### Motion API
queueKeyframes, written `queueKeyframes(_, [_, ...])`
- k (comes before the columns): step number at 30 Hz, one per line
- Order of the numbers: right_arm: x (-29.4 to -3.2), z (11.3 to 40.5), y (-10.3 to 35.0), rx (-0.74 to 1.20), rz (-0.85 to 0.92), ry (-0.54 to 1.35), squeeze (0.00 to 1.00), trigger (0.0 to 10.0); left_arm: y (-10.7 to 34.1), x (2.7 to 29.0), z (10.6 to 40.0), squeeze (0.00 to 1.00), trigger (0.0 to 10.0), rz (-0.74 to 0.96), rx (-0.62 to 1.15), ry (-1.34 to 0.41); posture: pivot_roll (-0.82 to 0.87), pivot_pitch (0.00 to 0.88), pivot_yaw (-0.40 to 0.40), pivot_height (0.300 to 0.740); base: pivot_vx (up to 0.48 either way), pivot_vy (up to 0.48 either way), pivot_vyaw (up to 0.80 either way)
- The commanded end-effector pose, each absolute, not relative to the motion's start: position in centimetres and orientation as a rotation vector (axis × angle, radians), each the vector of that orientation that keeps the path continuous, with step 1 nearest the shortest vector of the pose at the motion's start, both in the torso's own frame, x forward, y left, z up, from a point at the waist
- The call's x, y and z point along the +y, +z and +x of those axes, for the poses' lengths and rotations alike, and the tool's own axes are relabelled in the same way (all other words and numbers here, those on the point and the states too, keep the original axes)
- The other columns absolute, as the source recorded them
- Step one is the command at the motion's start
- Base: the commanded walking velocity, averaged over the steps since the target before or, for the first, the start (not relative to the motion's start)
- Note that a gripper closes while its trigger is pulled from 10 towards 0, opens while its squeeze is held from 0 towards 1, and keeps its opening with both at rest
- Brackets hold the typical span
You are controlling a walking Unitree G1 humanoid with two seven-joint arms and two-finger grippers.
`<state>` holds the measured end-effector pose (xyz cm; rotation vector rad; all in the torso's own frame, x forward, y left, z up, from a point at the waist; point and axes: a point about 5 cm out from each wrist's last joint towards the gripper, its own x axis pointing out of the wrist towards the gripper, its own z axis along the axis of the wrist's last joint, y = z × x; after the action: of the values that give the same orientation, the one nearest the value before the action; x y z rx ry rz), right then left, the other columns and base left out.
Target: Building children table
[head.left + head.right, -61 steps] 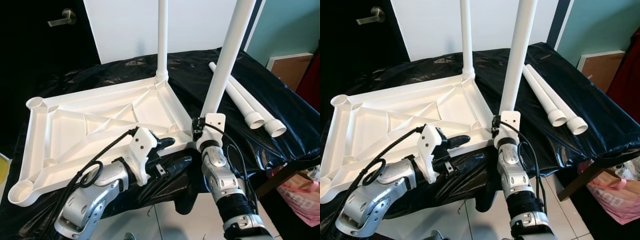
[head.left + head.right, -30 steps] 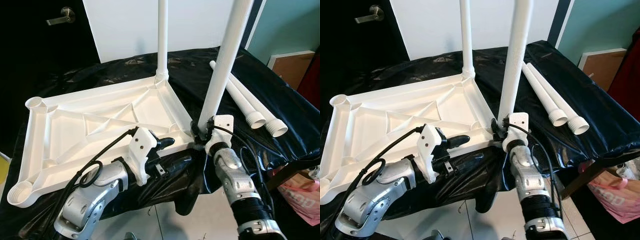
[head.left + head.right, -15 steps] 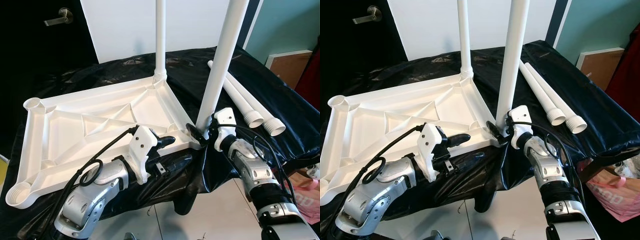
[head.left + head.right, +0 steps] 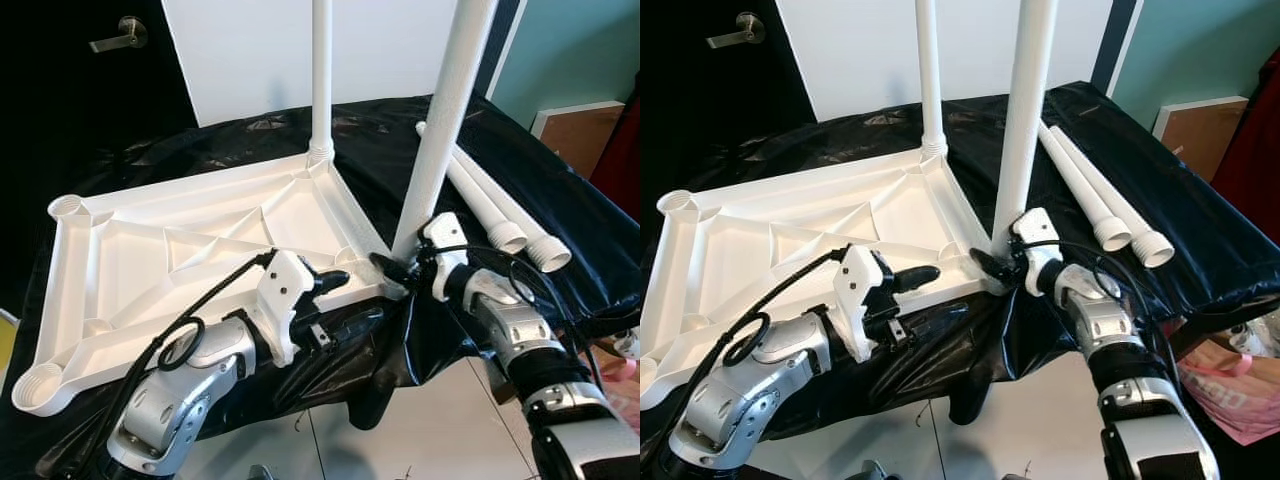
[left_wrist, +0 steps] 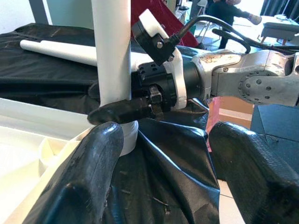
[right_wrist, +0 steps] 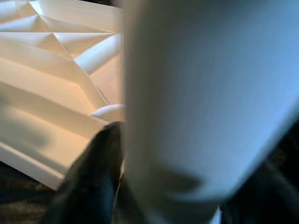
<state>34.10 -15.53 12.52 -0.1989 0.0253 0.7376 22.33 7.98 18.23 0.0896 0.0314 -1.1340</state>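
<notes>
Second table leg (image 4: 437, 130): upright at the near right corner socket of the inverted white tabletop (image 4: 150, 250), foot at the socket collar. Over the last two seconds kept about the same slight rightward lean. Judged as seated or nearly seated in the socket; thread engagement not verifiable from these views.

Right hand (image 4: 393, 268): clamped on the second table leg just above the socket, one black finger visible across the tube in the left wrist view. Forearm rotated during the same interval from beneath the leg to a sideways reach from the right, consistent with a twisting or tightening stroke.

First table leg (image 4: 321, 75): standing fixed in the far right corner socket, unchanged.

Left hand (image 4: 335, 300): fingers apart, gripping nothing, resting at the near edge of the tabletop just beside the worked corner; position unchanged.

Spare table legs (image 4: 490, 215): two, lying side by side on the black-covered desk (image 4: 560, 200), well apart from the tabletop. Two left-side sockets open.

Task status, judged: roughly halfway. Next requirement: confirm the second leg is tight, then release and fetch a spare leg.
</notes>
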Motion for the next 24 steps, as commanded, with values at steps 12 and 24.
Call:
queueKeyframes(12, [-15.5,33.4,10.4,0.078,-0.187,0.643,0.0,10.0,18.0,7.7,21.9,0.0,10.0,0.086,0.048,-1.164,-0.02,0.028,-0.001,0.74,0.0,0.0,0.0])
queueKeyframes(24, [-14.7,32.7,9.6,0.087,-0.102,0.439,0.0,10.0,17.9,7.7,21.7,0.0,10.0,0.082,0.052,-1.168,-0.01,0.026,-0.008,0.74,0.0,0.0,0.0])
